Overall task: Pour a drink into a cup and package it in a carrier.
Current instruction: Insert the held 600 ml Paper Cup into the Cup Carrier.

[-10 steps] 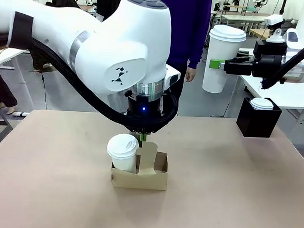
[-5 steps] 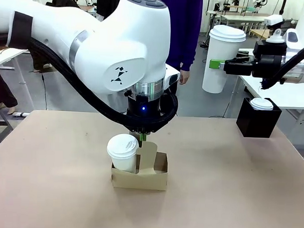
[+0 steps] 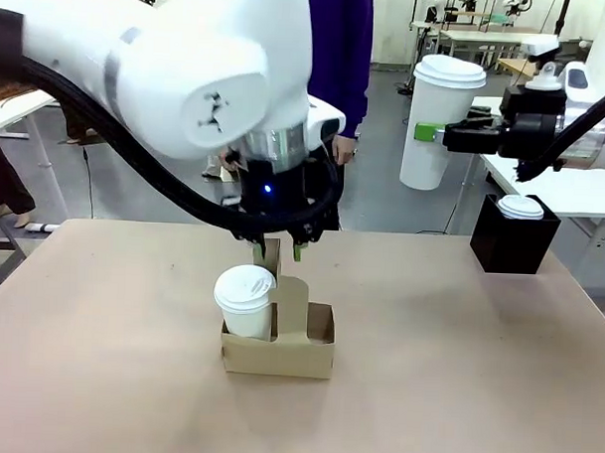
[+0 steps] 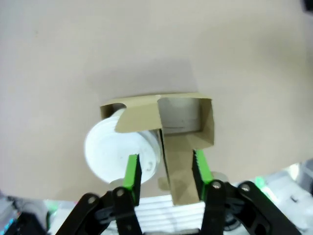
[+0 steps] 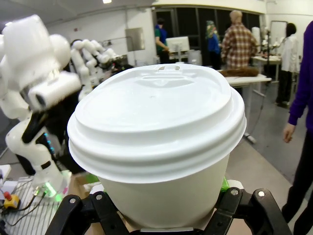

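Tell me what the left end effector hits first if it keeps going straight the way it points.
Likely the carrier: its upright handle panel sits between the open fingers of the left end effector. One finger also lines up near the rim of the lidded cup, though depth is unclear.

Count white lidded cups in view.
3. One white lidded paper cup sits in the brown cardboard carrier; a tall one in the right gripper; a short one in the black box.
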Available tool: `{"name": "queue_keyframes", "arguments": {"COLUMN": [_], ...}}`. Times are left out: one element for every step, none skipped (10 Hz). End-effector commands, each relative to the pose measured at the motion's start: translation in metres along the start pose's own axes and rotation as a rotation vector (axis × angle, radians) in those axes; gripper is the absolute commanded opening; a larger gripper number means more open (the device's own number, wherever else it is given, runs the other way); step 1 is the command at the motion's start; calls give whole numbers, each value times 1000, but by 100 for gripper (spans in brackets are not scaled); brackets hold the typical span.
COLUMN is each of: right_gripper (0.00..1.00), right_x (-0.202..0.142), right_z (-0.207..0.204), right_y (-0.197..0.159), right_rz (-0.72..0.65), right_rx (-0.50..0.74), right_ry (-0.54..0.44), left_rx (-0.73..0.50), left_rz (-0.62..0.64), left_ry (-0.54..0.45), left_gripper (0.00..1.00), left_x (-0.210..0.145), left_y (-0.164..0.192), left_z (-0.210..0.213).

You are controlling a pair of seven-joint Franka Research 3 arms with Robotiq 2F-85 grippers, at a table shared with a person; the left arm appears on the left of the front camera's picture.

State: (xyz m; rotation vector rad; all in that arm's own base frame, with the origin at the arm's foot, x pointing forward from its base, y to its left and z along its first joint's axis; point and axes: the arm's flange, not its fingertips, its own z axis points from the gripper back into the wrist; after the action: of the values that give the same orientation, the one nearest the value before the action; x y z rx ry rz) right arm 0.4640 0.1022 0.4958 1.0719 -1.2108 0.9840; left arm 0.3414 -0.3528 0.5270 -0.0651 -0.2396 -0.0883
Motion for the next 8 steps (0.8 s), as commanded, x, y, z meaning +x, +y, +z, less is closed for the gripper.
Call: {"name": "queue_keyframes", "arguments": {"right_gripper": [80,80,80,80,80,80,80,80], "right_x": [-17,-31,-48,-66,-83,-102,-118,-131], "right_z": [-8,-14,-19,-29,-38,-48,-58,-66], "right_y": [-18,-18,-17,-10,-6,-1,7,11], "right_rz": [-28,-24,-1,8,35,66,77,77], "right_rx": [135,196,227,267,294,324,333,320], "right_ry": [38,71,107,131,139,131,115,81], "left_rx": [-50,-82,-108,-165,-205,-261,-278,-296], "left_rz": [-110,-204,-277,-383,-468,-553,-597,-628], "left_ry": [22,46,48,49,2,-1,-3,-9], "left_gripper": [95,100,100,100,100,100,100,100], "left_x": [-5,-4,2,6,14,20,20,15], "left_y": [43,63,87,115,144,169,183,191], "left_z": [24,32,33,35,31,20,11,2]}}
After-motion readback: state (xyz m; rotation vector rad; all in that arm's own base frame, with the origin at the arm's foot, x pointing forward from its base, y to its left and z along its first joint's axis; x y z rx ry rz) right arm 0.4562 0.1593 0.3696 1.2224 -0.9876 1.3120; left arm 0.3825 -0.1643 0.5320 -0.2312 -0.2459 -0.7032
